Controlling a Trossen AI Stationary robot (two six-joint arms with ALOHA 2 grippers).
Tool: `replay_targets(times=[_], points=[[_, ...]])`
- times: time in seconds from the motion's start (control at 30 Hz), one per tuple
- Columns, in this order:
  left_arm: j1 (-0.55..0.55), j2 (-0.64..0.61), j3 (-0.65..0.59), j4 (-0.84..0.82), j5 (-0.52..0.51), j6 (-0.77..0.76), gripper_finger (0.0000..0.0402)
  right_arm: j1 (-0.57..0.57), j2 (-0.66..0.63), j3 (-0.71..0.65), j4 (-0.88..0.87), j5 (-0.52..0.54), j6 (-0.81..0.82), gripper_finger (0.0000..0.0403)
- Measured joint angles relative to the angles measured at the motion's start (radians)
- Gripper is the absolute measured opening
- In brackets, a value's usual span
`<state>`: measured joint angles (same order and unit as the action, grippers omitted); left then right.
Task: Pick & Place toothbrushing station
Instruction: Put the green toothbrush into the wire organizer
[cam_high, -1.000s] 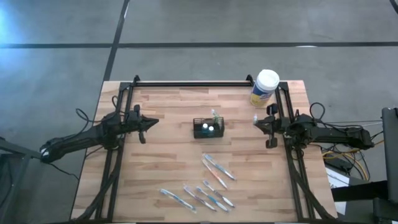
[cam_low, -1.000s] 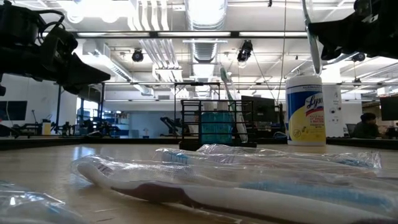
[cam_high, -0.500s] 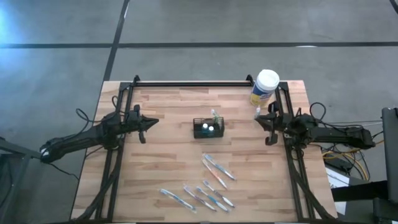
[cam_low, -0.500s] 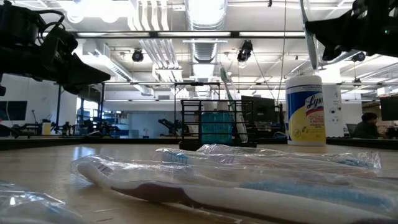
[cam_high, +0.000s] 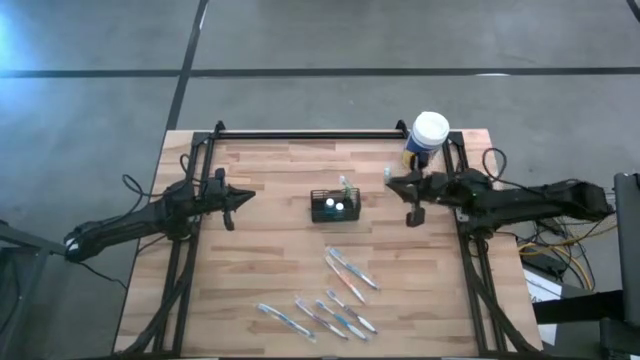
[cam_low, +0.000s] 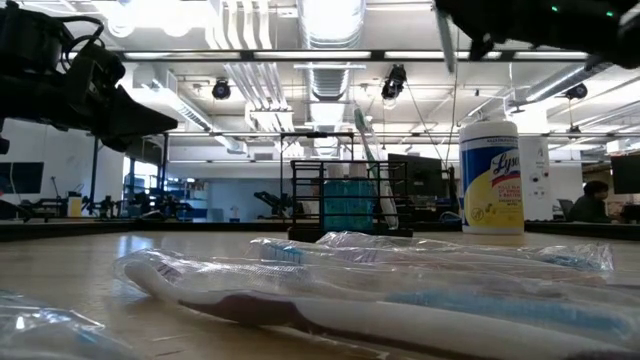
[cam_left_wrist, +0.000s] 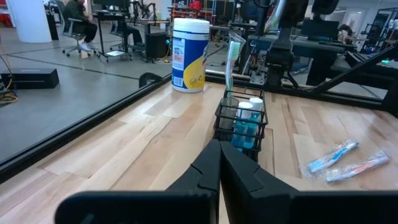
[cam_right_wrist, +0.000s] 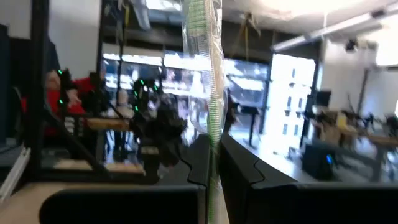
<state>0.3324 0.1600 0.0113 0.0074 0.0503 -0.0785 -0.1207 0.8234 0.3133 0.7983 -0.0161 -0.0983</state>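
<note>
Table (cam_high: 260, 260), seen from above, clock directions taken from its centre, 6 o'clock being the near edge.

Near edge, 5 to 6 o'clock: a loose scatter of wrapped toothbrushes (cam_high: 320, 317), lying flat; two more wrapped toothbrushes (cam_high: 350, 270) just beyond them, toward centre. In the low view these fill the foreground (cam_low: 350, 290).

Centre, slightly toward 12 o'clock: toothbrushing station (cam_high: 335, 206), a black wire-mesh caddy, upright on the wood. One wrapped toothbrush (cam_left_wrist: 233, 56) stands in it, alongside two blue, white-capped bottles (cam_left_wrist: 247, 118).

9 o'clock: left gripper (cam_high: 232, 200), above the table edge, jaws shut, nothing between them; it points toward the caddy, well apart from it.

2 to 3 o'clock: right gripper (cam_high: 400, 184), raised off the table, near the caddy's right side without touching. Jaws clamped on a wrapped toothbrush (cam_right_wrist: 211, 93), held upright between the fingers.

1 o'clock, far corner: white-lidded wipes canister (cam_high: 427, 138), upright, behind the right arm.
</note>
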Motion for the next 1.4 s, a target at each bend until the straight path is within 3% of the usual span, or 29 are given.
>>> replay_targets(times=[0.37, 0.73, 1.0, 1.4], points=[[0.000, 0.000, 0.000, 0.000, 0.000, 0.002, 0.0007, -0.013, 0.448, 0.090, 0.367, -0.036, -0.030, 0.0013], [0.000, 0.000, 0.000, 0.000, 0.000, 0.009, 0.0007, -0.072, 0.753, 0.039, 0.749, -0.036, 0.044, 0.0013], [0.000, 0.000, 0.000, 0.000, 0.000, 0.010, 0.0007, -0.079, 0.904, 0.070, 0.769, 0.017, 0.055, 0.0013], [0.000, 0.002, 0.000, 0.000, 0.000, 0.011, 0.0007, -0.078, 0.968, 0.078, 0.771, 0.077, 0.017, 0.0013]])
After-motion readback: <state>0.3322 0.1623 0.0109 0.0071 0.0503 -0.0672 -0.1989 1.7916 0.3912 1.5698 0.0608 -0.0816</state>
